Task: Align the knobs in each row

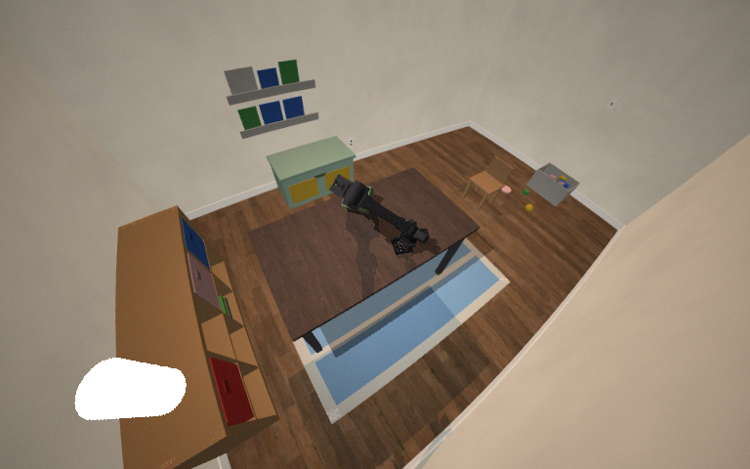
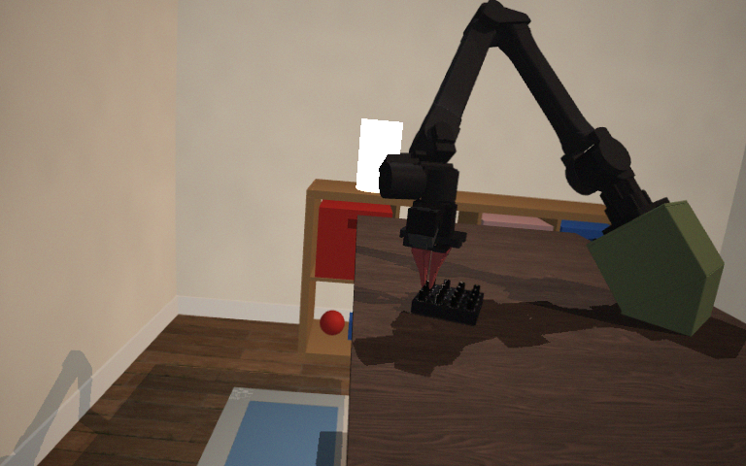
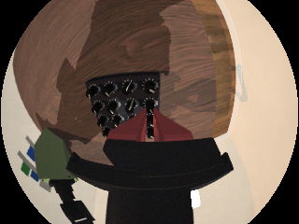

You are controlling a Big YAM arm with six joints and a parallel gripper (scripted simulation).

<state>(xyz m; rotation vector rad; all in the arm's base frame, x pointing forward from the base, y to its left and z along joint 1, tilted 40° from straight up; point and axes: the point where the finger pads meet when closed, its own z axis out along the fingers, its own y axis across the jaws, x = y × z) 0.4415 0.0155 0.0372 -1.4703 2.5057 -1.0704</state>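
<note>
The black knob box (image 2: 448,302) stands on the dark wooden table near its far left edge; it also shows in the top view (image 1: 402,245) and in the wrist view (image 3: 125,103). Several black knobs with white lines rise from its top. My gripper (image 2: 431,281), with red fingers, points straight down over the box's left end. In the wrist view the fingers are shut on the second knob from the far end of the box's right column. Which knob it is by name I cannot tell; the printed names are too small to read.
The arm's green base (image 2: 658,265) sits on the table at the right. The table edge (image 2: 355,300) runs close to the left of the box. A wooden shelf unit (image 2: 342,242) with a red bin stands behind the table, and a red ball (image 2: 331,321) lies in the compartment below the bin.
</note>
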